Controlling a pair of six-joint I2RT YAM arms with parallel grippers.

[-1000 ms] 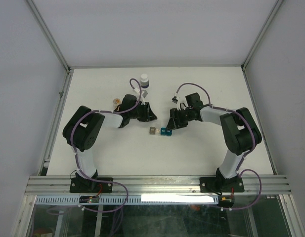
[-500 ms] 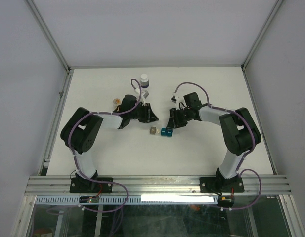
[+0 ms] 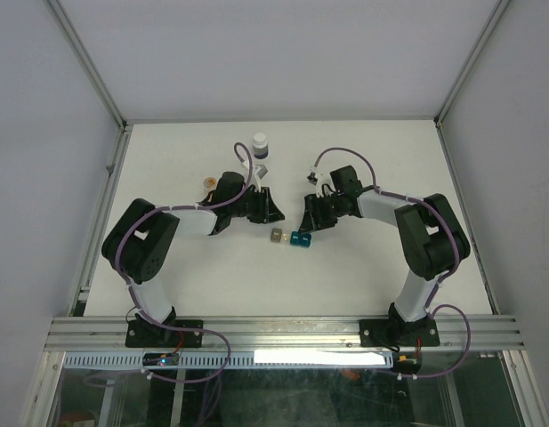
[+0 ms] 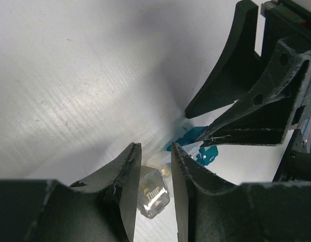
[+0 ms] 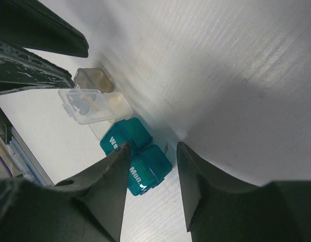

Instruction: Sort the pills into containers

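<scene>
The grey-brown container [image 3: 277, 237] and the teal two-cell container [image 3: 299, 238] lie side by side on the table between my two grippers. My left gripper [image 3: 266, 207] is open just behind them. In the left wrist view the grey-brown cup [image 4: 152, 196], marked "Thur", lies on the table beyond the gap of the open left gripper [image 4: 154, 151], untouched, with the teal container [image 4: 201, 146] past it. My right gripper [image 5: 152, 146] is open above the teal cells [image 5: 140, 159]. A small orange-tan vial [image 3: 207, 183] lies by the left arm.
A white-capped round bottle [image 3: 260, 142] stands behind the left gripper. In the right wrist view a clear flip lid [image 5: 84, 106] stands open beside the teal cells. Metal frame rails run along the table's left and right edges.
</scene>
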